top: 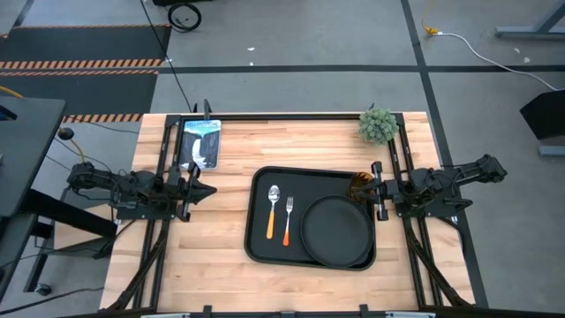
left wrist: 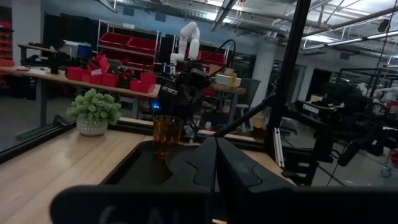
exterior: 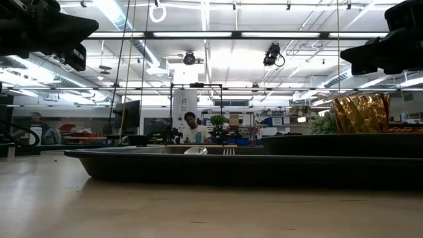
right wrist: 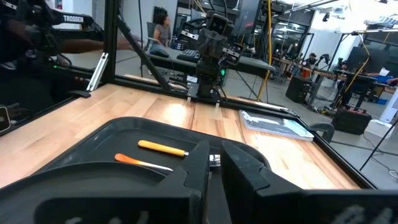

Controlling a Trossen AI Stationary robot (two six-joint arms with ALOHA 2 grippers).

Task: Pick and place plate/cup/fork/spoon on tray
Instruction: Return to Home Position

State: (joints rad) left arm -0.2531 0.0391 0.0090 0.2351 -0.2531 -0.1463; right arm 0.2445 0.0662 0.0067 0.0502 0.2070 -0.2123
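Observation:
The black tray [top: 258, 247] lies on the middle of the wooden table. The round black plate [top: 335, 231] rests flat on the tray's right half. The spoon [top: 273, 212] and the fork [top: 288, 219] lie side by side on its left half, handles toward the near edge. The amber cup [top: 360, 185] stands upright in the tray's far right corner. It also shows in the low view [exterior: 361, 114] and the left wrist view [left wrist: 166, 134]. My right gripper [top: 378, 188] is slightly open, raised, just right of the cup. My left gripper [top: 208, 190] is shut, raised left of the tray.
A small potted plant [top: 378, 125] stands at the far right of the table. A blue-and-white packet [top: 201, 141] lies at the far left. Black frame rails run along both table sides. People sit in the room beyond the table.

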